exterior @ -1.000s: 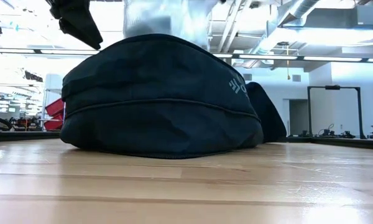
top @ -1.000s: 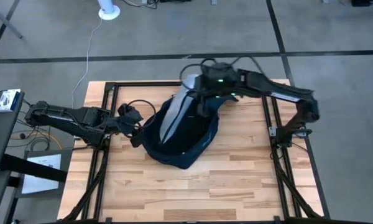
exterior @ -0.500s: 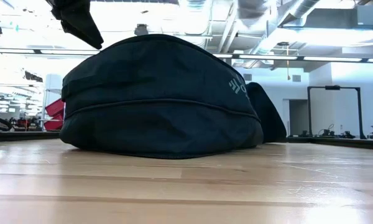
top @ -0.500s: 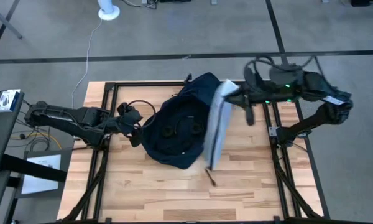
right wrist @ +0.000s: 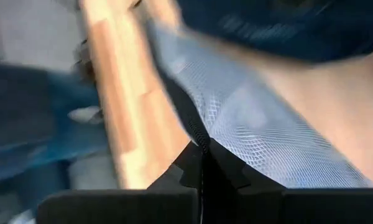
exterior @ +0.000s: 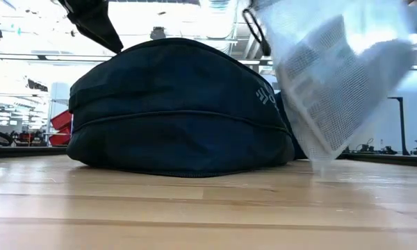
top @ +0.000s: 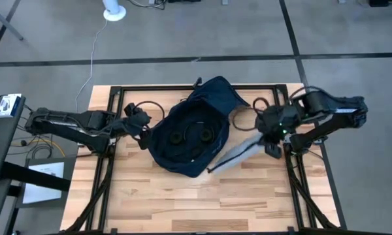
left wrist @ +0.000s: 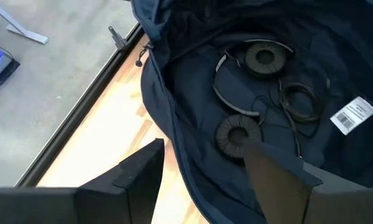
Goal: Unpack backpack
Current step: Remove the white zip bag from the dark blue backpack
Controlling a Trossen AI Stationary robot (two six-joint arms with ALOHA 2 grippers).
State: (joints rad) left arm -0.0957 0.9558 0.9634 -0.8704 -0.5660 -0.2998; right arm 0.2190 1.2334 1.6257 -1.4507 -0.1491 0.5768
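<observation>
Since half a second ago my right arm has swung the mesh pouch down from upright beside the backpack to a low slant over the table's right side, its far corner near the bag's lower edge.

From above, the backpack sits at the middle of the wooden table, mouth gaping upward. My right gripper is near the table's right rail, clamped on the pouch's end; my left gripper is at the bag's left rim.

At table height, the backpack shows only its rounded navy outside and pale logo, nothing of its inside. The pouch hangs in front on the right, its lower corner at, or just above, the boards (I cannot tell which).

My left wrist camera gives a closer look inside: a pair of headphones and a white label lie on the lining. One finger is inside the rim, the other outside, half open around the backpack's fabric edge as far as I can judge.

My right wrist camera shows its fingers pressed together on the blurred mesh.
</observation>
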